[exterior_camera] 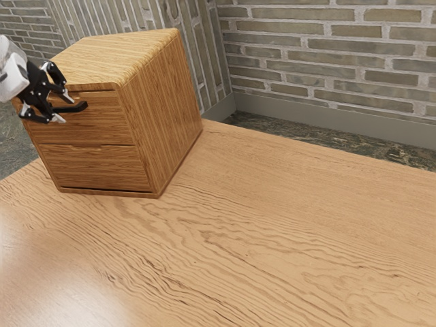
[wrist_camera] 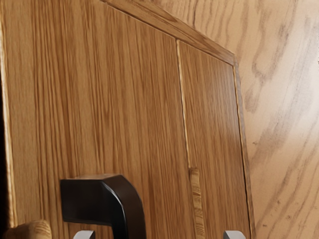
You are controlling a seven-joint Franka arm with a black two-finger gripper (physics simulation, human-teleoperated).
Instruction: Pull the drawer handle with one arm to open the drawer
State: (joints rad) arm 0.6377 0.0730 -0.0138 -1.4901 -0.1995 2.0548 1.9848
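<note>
Black two-finger gripper [exterior_camera: 63, 106], jaws spread open, curved black drawer handle [wrist_camera: 104, 201] between them, top drawer front [exterior_camera: 102, 124] of light wooden cabinet [exterior_camera: 160, 102] just beyond, wooden tabletop [exterior_camera: 272, 238] below.

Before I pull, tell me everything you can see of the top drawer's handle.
The handle is a black, matte-looking bar with a rounded corner, bent so that it stands off the wooden front of the top drawer, the upper of two in the cabinet. The gripper is at it with its fingers open and the bar between them. I cannot tell whether either finger touches it.
</note>
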